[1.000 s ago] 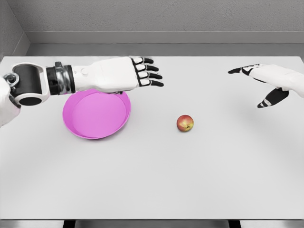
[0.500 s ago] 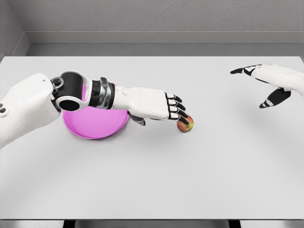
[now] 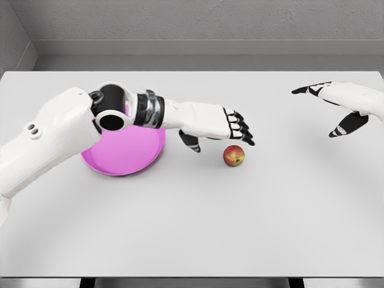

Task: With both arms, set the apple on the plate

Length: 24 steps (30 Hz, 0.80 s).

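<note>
Pink plate (image 3: 123, 153) holds nothing; apple (image 3: 234, 156) lies right of it on the surface (image 3: 198, 228), under the left hand (image 3: 210, 123), fingers (image 3: 240, 128) spread; right hand (image 3: 345, 102) far right, fingers spread.

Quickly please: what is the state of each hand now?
Left hand: open, above the apple, holding nothing.
Right hand: open, empty.

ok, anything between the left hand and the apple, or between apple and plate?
Nothing visible. The left hand hovers open just above-left of the apple; the bare table runs clear to the plate.
</note>
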Each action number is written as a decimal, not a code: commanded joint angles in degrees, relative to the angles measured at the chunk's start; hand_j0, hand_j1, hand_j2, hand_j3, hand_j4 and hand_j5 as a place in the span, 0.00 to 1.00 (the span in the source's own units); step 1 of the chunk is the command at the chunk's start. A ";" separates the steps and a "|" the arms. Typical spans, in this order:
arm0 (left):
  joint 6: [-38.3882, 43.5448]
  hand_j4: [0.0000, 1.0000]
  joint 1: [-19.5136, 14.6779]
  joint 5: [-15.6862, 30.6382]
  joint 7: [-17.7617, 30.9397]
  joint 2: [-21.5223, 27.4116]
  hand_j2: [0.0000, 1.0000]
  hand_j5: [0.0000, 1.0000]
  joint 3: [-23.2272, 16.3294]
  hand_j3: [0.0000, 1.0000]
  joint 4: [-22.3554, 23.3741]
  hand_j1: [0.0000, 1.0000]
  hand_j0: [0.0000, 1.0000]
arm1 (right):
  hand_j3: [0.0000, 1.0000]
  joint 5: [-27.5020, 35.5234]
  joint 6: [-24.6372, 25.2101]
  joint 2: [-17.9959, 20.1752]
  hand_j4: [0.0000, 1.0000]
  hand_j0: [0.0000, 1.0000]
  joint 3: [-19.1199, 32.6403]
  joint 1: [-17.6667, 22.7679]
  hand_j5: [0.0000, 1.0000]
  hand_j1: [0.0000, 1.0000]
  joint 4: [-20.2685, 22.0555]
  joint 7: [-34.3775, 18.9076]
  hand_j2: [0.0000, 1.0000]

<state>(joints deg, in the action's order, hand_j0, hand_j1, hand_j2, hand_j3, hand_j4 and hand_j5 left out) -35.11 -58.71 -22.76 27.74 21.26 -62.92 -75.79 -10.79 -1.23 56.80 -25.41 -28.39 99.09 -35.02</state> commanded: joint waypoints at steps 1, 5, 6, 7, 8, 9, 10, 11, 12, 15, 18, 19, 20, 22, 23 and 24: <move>0.11 1.00 0.00 0.35 1.00 -0.96 1.00 1.00 -1.60 1.00 0.47 1.00 1.00 | 1.00 0.07 0.00 0.07 1.00 1.00 0.01 0.00 1.00 1.00 0.05 0.02 1.00; 0.11 1.00 -0.26 0.08 1.44 -2.89 1.00 1.00 -3.18 1.00 0.56 1.00 1.00 | 1.00 0.07 0.00 0.16 1.00 1.00 0.01 0.00 1.00 1.00 0.05 0.02 1.00; 0.11 1.00 -0.26 0.08 1.44 -2.98 1.00 1.00 -3.18 1.00 0.65 1.00 1.00 | 1.00 0.07 0.00 0.16 1.00 1.00 0.01 0.00 1.00 1.00 0.05 0.02 1.00; 0.11 1.00 -0.35 0.08 1.44 -3.07 1.00 1.00 -3.62 1.00 0.65 1.00 1.00 | 1.00 0.07 0.00 0.16 1.00 1.00 -0.08 0.00 1.00 1.00 0.05 0.02 1.00; 0.11 1.00 -1.05 0.08 1.44 -3.59 1.00 1.00 -4.23 1.00 0.65 1.00 1.00 | 1.00 0.07 0.00 0.16 1.00 1.00 0.01 0.09 1.00 1.00 0.05 0.02 1.00; 0.11 1.00 -1.32 0.08 1.44 -4.56 1.00 1.00 -4.23 1.00 0.73 1.00 1.00 | 1.00 0.07 0.00 0.16 1.00 1.00 0.01 0.00 1.00 1.00 0.05 0.02 1.00; 0.11 1.00 -1.41 0.00 1.44 -4.65 1.00 1.00 -4.32 1.00 1.08 1.00 1.00 | 1.00 0.07 0.00 0.16 1.00 1.00 0.01 0.00 1.00 1.00 0.05 0.02 1.00; 0.11 1.00 -1.49 0.00 1.44 -4.74 1.00 1.00 -4.76 1.00 2.23 1.00 1.00 | 1.00 0.07 0.00 0.16 1.00 1.00 0.01 0.00 1.00 1.00 0.05 0.02 1.00; 0.11 1.00 -1.76 -0.09 1.44 -5.00 1.00 1.00 -4.85 1.00 3.28 1.00 1.00 | 1.00 0.07 0.00 0.16 1.00 1.00 0.01 0.00 1.00 1.00 0.05 0.02 1.00; 0.11 1.00 -2.37 -0.09 1.44 -5.62 1.00 1.00 -5.20 1.00 5.04 1.00 1.00 | 1.00 0.07 0.00 0.16 1.00 1.00 0.01 0.00 1.00 1.00 0.05 0.02 1.00; 0.11 1.00 -2.64 -0.09 1.44 -5.62 1.00 1.00 -6.17 1.00 5.92 1.00 1.00 | 1.00 0.07 0.00 0.68 1.00 1.00 0.01 0.09 1.00 1.00 0.05 0.02 1.00; 0.11 1.00 -2.90 -0.09 1.44 -5.62 1.00 1.00 -6.43 1.00 6.27 1.00 1.00 | 1.00 0.07 0.00 0.68 1.00 1.00 0.01 0.09 1.00 1.00 0.05 0.02 1.00; 0.11 0.99 -2.99 -0.09 1.44 -5.62 0.99 0.99 -6.52 0.99 6.36 0.99 0.99 | 1.00 0.07 0.00 0.68 1.00 1.00 0.01 0.09 1.00 1.00 0.05 0.02 1.00; 0.11 0.99 -3.08 -0.09 1.53 -6.93 0.99 0.99 -6.96 0.99 8.47 0.99 0.99 | 1.00 0.07 0.00 0.77 1.00 1.00 0.01 0.09 1.00 1.00 0.05 0.02 1.00; 0.11 0.99 -3.08 -0.09 1.53 -7.11 0.99 0.99 -7.13 0.99 9.26 0.99 0.99 | 1.00 0.07 0.00 1.03 1.00 1.00 0.01 0.09 1.00 1.00 0.05 0.02 1.00; 0.11 0.99 -3.08 -0.09 1.61 -7.20 0.99 0.99 -7.22 0.99 9.26 0.99 0.99 | 1.00 0.07 0.00 1.03 1.00 1.00 0.01 0.09 1.00 1.00 0.05 0.02 1.00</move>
<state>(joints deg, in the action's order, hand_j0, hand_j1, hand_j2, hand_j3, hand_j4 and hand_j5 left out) -35.12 -61.87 -23.17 29.36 14.61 -69.86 -67.66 -10.79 -1.23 57.58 -25.41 -28.30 99.13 -35.02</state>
